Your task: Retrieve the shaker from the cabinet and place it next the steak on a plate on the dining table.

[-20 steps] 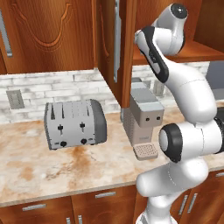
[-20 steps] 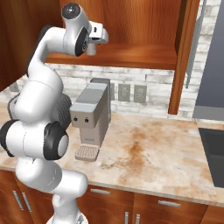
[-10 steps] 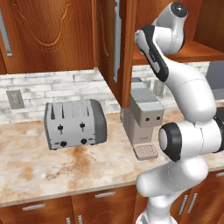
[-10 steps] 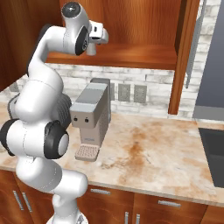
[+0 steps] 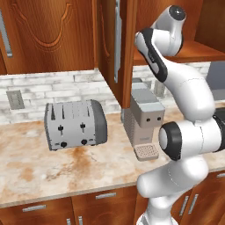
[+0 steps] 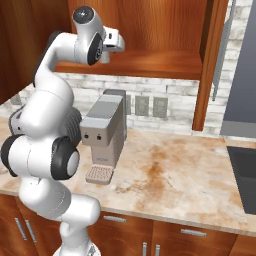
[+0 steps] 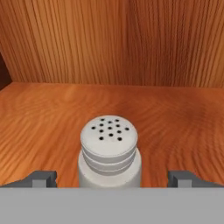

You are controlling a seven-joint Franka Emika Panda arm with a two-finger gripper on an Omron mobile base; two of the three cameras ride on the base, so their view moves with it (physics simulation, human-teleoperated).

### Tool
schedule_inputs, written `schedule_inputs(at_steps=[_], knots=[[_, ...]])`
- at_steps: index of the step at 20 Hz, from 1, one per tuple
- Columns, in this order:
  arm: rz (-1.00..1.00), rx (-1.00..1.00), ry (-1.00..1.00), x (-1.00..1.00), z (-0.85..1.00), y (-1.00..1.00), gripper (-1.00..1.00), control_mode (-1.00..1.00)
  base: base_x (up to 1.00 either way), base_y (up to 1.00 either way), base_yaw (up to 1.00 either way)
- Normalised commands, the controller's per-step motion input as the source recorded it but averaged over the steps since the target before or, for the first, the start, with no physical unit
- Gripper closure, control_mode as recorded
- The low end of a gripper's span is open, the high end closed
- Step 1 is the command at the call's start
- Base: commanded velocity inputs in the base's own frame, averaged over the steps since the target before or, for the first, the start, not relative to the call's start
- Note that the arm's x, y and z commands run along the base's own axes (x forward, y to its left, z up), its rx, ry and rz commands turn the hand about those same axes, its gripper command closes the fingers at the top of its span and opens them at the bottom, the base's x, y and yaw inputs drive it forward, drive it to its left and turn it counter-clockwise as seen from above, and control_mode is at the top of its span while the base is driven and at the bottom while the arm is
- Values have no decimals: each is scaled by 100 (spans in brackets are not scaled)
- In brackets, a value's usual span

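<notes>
Shaker (image 7: pixel 109 151) stands upright on the cabinet (image 7: pixel 131 52) shelf, between the fingertips (image 7: pixel 41 178) of the wide-open end effector (image 7: pixel 111 179), which grips nothing.

Shaker (image 7: pixel 109 151) upright on cabinet (image 7: pixel 39 118) shelf

- A small grey shaker (image 7: pixel 109 151) with a paler, hole-dotted round cap stands upright on the cabinet's wooden shelf.
- The reddish-brown wall cabinet (image 6: pixel 150 30) hangs open, its door (image 5: pixel 115 48) swung outward.
</notes>
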Motion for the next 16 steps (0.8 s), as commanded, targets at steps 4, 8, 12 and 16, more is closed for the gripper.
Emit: schedule_inputs(at_steps=[4, 8, 12, 16], knots=[[0, 0, 0, 28, -6, 0, -100, -100, 0, 0, 0], [0, 0, 0, 11, -3, 0, 100, -100, 0, 0, 0], [0, 0, 0, 0, 0, 0, 100, -100, 0, 0, 0], [0, 0, -1, -28, 0, 0, 100, -100, 0, 0, 0]])
